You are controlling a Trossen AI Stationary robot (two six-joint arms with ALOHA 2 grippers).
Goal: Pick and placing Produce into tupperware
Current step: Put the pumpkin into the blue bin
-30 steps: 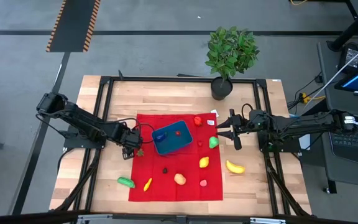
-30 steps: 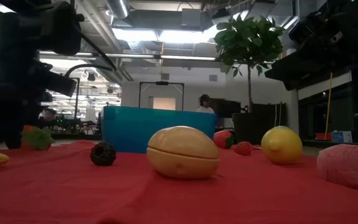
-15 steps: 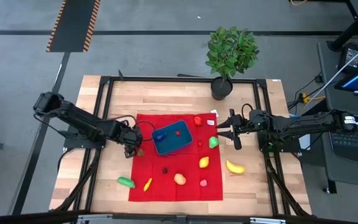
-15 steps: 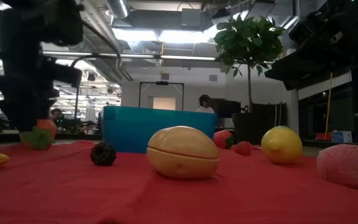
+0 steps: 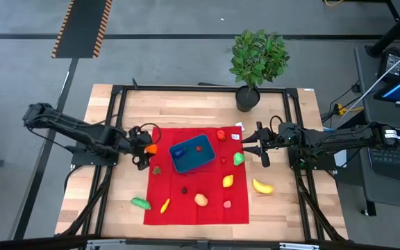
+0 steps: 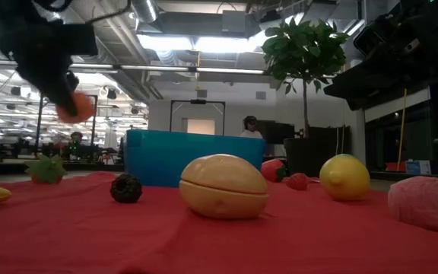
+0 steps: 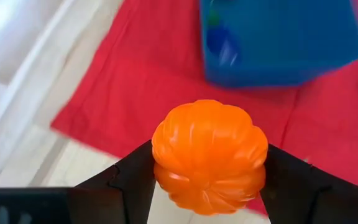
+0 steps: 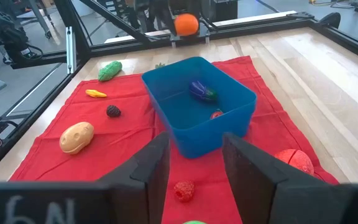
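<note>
My left gripper (image 5: 147,148) is shut on an orange ribbed toy fruit (image 7: 209,155) and hovers over the red cloth's left edge, left of the blue container (image 5: 193,155). The fruit also shows in the low view (image 6: 75,107), well above the cloth. A small green leafy piece (image 5: 156,169) lies on the cloth below it. The container holds a dark purple piece (image 8: 202,92) and a red one (image 8: 215,114). My right gripper (image 8: 194,168) is open, above the cloth's right edge, pointing at the container. Several other toy fruits lie scattered on the cloth. My left gripper pinches the orange fruit between its two fingers, one finger (image 7: 138,177) on each of the fruit's opposite sides (image 7: 163,149) at its widest. The fingers slant down from the table's left. The fruit is lifted clear of the cloth.
A tomato (image 5: 221,135), green fruit (image 5: 238,158), lemon (image 5: 228,181), potato (image 5: 201,199), pink piece (image 5: 227,204) and dark berry (image 5: 184,189) lie on the cloth. A banana (image 5: 262,186) and green vegetable (image 5: 141,203) rest on the wood. A potted plant (image 5: 248,97) stands at the far edge.
My left gripper, down at the cloth's left edge a second ago, has risen with the orange fruit between its fingers. The fruit is lifted clear of the cloth; the green leafy piece stayed where it was.
</note>
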